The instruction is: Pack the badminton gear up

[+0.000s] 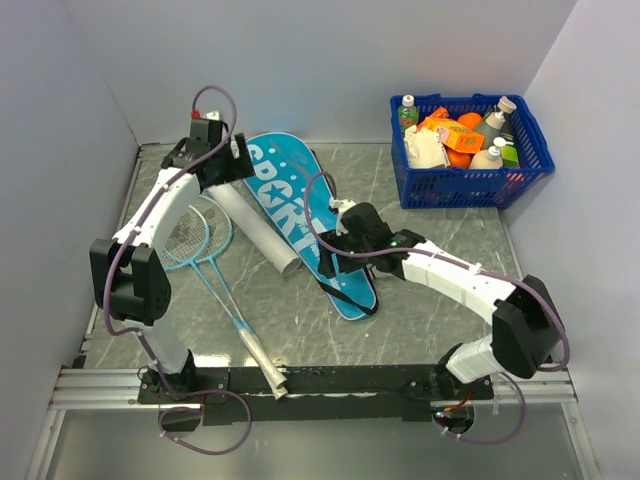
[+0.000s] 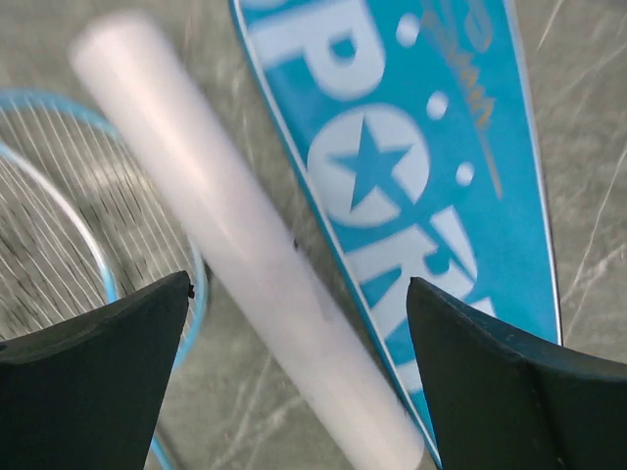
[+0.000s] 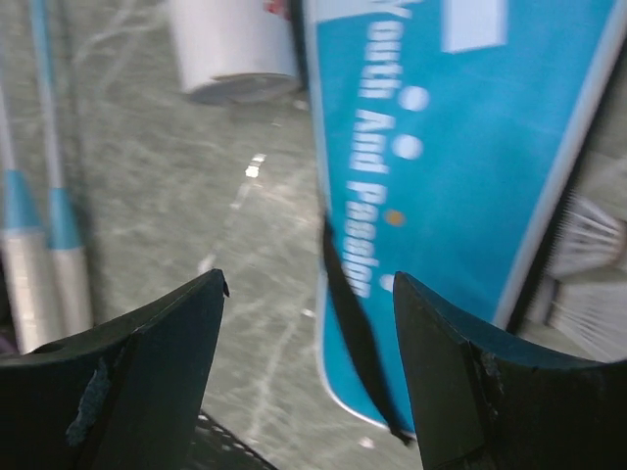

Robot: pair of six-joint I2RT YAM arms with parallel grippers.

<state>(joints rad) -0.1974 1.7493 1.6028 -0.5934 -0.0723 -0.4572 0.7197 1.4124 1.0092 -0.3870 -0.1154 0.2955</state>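
Top view, left hand point(image 1: 225, 165): jaws spread wide and holding nothing, hovering over the far end of the white tube point(image 1: 258, 228), probably lined up to pick it.
Top view, right hand point(image 1: 335, 245): open fairly wide and empty, poised above the narrow end of the teal SPORT bag point(image 1: 295, 205), likely to pin it or open it.
Top view, rackets point(image 1: 193, 238): two, side by side left of the tube, handles toward the arm bases, not yet bagged.
Left wrist view: the fingers point(image 2: 93, 382) straddle the tube from above without touching it. A racket head lies to its left, the bag just beside it on the right.
Right wrist view: the open hand frames the bag's black strap point(image 3: 351, 333); a shuttlecock point(image 3: 588, 245) sits just beside the bag's edge — blurred.
Surface: grey marbled tabletop point(image 1: 400, 330), flat and hard.
Room: plain pale walls close in on three sides — a blue grocery basket point(image 1: 470, 185) of bottles and packets stands in the far right corner, well apart.
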